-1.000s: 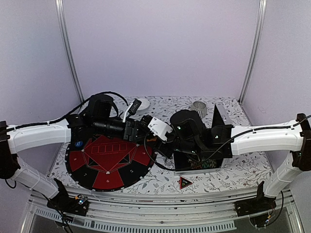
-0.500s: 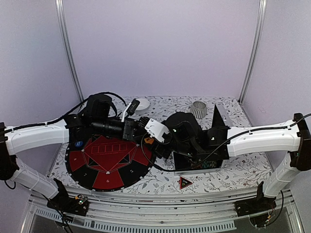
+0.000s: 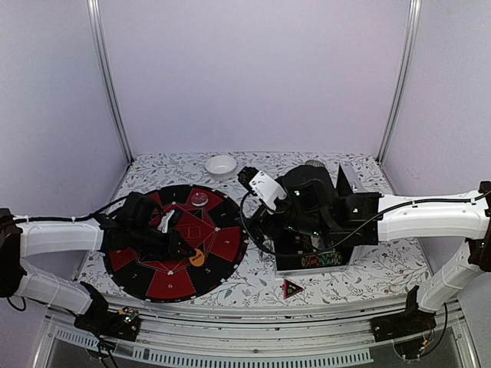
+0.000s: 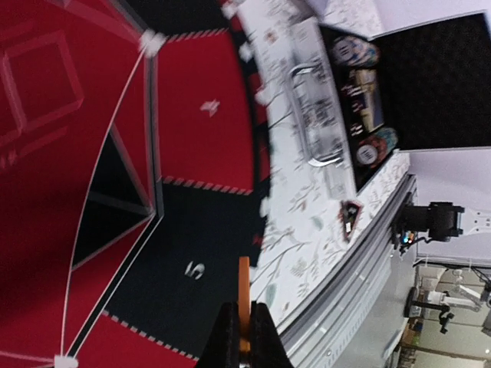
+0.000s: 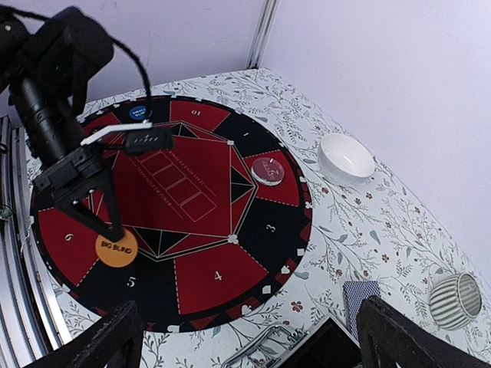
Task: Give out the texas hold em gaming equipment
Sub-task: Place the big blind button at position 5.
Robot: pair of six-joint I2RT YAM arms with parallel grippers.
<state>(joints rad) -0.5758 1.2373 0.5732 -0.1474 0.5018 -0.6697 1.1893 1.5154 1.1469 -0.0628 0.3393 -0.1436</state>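
The left tool (image 5: 115, 231) is pinched shut on the orange disc (image 5: 116, 250) at the black wedge numbered 5 of the round mat (image 5: 207, 276), while the right tool (image 5: 253, 337) hangs over the worktop (image 5: 360, 222) with its jaws spread wide.

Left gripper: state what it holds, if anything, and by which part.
The left gripper is shut on the orange Big Blind disc, its fingers pinching the disc at the rim, with most of the disc sticking out past the fingertips.
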